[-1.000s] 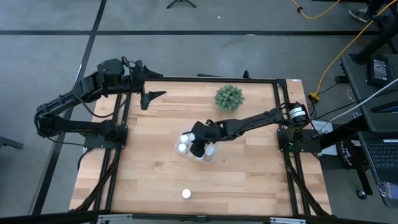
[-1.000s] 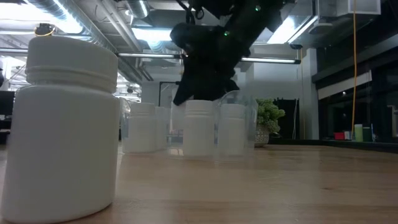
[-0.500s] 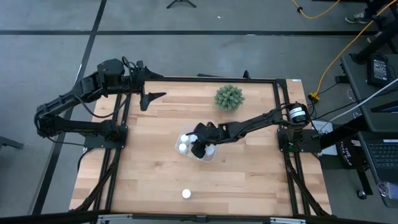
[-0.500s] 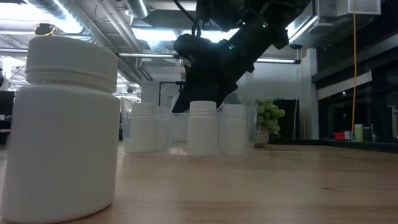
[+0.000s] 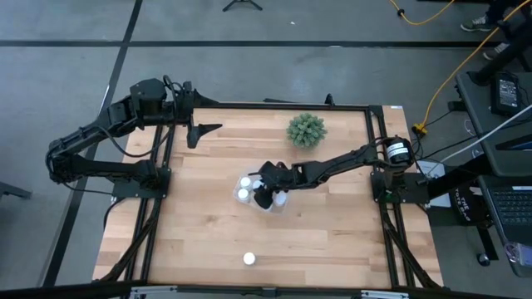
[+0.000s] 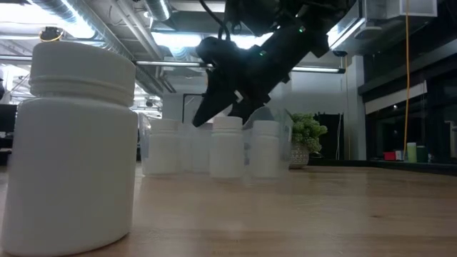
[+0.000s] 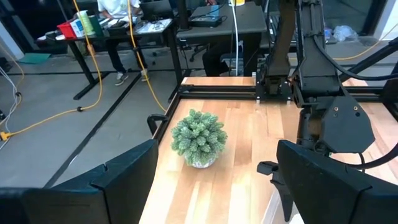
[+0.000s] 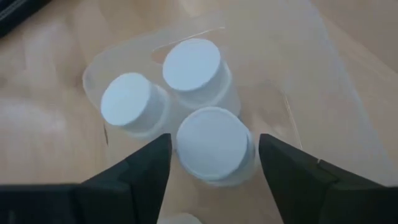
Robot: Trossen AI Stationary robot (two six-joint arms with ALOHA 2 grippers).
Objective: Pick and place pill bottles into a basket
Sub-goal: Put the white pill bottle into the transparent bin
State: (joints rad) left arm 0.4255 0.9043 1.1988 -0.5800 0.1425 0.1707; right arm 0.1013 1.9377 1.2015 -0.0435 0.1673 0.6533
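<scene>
The clear basket (image 5: 280, 209) stands mid-table on its flat bottom, with several white pill bottles upright in it. My right gripper (image 5: 264, 191) is open just above it. In the right wrist view its fingers (image 8: 146, 171) stand on either side of one bottle (image 8: 214, 143), and two more bottles (image 8: 129, 99) (image 8: 191, 63) stand behind it. One loose bottle (image 5: 248, 259) stands upright near the table's near edge, and looks large in the low view (image 6: 75, 150). My left gripper (image 5: 208, 128) is open and empty at the far left.
A green spiky plant (image 5: 306, 129) stands at the far side of the table, right of centre; it also shows in the left wrist view (image 7: 199, 138). Black frame rails (image 5: 158, 208) run along the table's edges. Bare wood lies between the basket and the loose bottle.
My right gripper has tipped a little above the basket, so its fingertips now stand above the cap of the middle bottle instead of covering its top. The bottles stay upright in the basket.
</scene>
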